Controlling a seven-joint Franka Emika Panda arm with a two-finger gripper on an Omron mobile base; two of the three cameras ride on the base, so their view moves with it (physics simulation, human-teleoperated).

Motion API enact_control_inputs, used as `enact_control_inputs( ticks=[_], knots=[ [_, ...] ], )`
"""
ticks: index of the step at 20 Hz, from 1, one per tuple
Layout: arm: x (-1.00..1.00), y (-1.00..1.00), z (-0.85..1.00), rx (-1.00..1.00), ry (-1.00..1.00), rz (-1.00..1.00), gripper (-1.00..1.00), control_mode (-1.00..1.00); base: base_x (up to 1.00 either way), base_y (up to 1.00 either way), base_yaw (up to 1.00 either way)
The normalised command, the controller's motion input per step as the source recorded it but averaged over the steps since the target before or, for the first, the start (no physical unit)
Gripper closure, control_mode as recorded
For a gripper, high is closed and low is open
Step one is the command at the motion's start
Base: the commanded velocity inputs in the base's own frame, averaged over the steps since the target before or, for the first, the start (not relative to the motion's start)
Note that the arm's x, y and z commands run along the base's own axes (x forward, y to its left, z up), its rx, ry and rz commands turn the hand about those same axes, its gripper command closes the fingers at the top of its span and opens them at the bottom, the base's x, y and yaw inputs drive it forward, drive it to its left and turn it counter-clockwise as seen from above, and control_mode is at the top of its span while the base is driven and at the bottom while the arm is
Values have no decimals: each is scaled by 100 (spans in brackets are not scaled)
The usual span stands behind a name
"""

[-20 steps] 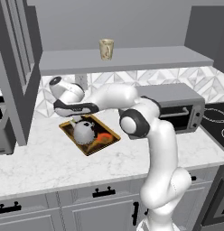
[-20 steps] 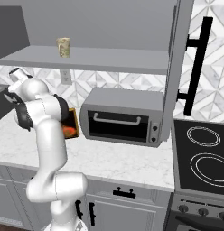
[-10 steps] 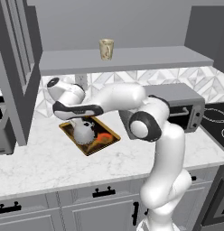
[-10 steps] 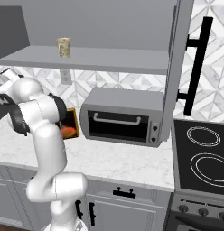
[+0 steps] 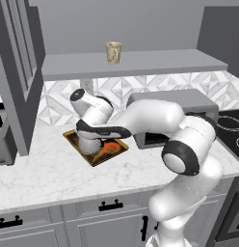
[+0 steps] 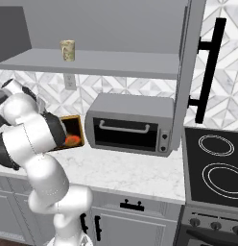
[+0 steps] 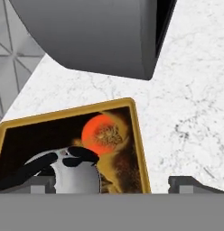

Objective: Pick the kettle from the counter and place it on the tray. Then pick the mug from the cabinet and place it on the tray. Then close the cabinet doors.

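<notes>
So the kettle (image 7: 64, 173) is sitting on the tray (image 7: 138, 149), toward one end of it, with the orange-red picture showing right beside it. The tray is on the counter (image 5: 54, 173) just in front of the toaster oven (image 6: 130, 122). The gripper (image 7: 111, 182) hangs right above the kettle with the jaws spread wide and nothing in them; in the hand view one fingertip sits just beside the kettle body and the other is out over the tray's edge.

By my read the kettle step is done and the mug is next. The mug (image 5: 113, 52) is up on the cabinet shelf (image 5: 140, 62), upright, well apart from the arm. The cabinet doors (image 5: 15, 72) stand open on both sides (the right one (image 6: 190, 72) hangs out just beside the toaster oven).

What could go wrong from here:
- The hand is low and close to the kettle's dark handle. If it swings sideways before lifting, a fingertip could catch the handle and shove or tip the kettle off the tray.
- The shelf edge is straight above the work area, so a sloppy lift could clip the underside on the way up.
- The mug is small and sits near the front of the shelf. Coming in too fast could just push it back or knock it over instead of gripping it.
</notes>
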Motion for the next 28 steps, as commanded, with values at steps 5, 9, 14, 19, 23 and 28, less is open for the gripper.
enact_control_inputs(
  ticks=[5,9,14,19,23,28],
  knots=[
    [-57,-54,58,0,-15,0,-100,-100,0,0,0],
    [-44,-50,77,0,-10,0,-100,-100,0,0,0],
    [-30,-47,81,-2,-7,7,-100,-100,0,0,0],
    [-35,-34,74,-7,-9,21,-100,-100,0,0,0],
    [-25,-20,69,-10,-13,30,-100,-100,0,0,0],
    [-13,-17,63,-15,-22,34,-100,-100,0,0,0]
  ],
)
